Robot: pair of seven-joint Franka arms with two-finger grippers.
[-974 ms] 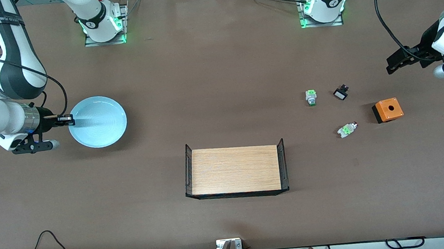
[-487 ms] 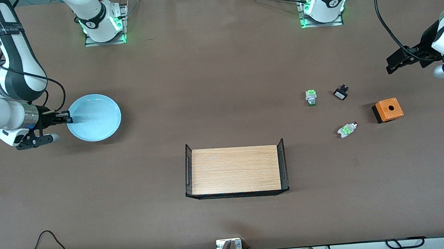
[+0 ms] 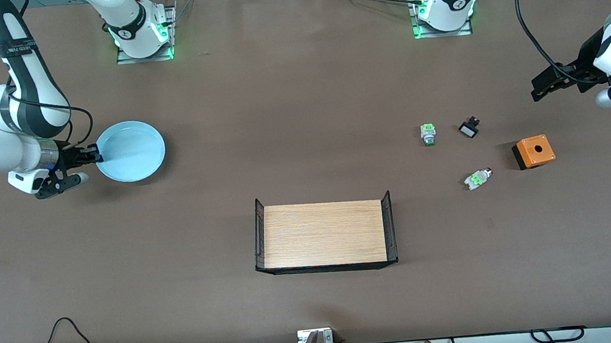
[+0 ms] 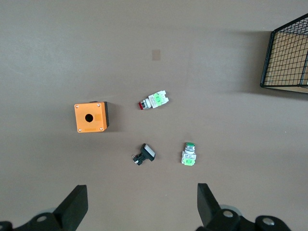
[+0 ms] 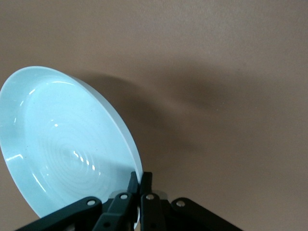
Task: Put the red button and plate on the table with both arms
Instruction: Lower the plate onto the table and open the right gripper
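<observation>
While its two black fingers [image 5: 144, 185] pinch the raised rim, the right gripper [image 3: 92, 155] holds the plate [image 3: 131, 151] over the right arm's end of the table [image 3: 288, 111]. That plate is round, glossy and pale blue, with faint rings in its middle; whether its free edge touches the tabletop cannot be told. Bare matte brown surface lies all around it.

Over the left arm's end, the left gripper [image 4: 139, 207] hangs with its dark fingers [image 4: 74, 207] spread wide, holding nothing, and that arm waits. Under it lie four small parts, each apart from the others. The red button [image 3: 478, 178] lies on its side on the table, a whitish body with a lime-green middle and a small red end. Just beside it toward the left arm's end sits an orange box [image 3: 534, 151], square with black sides and a round hole on top. Farther from the front camera are a black switch [image 3: 469, 128] with a white face and a grey-white button [image 3: 428, 134] with a green end.

Nearer the front camera, mid-table, stands a light-wood shelf [image 3: 323, 233] with black mesh ends. No writing can be read on any part.
</observation>
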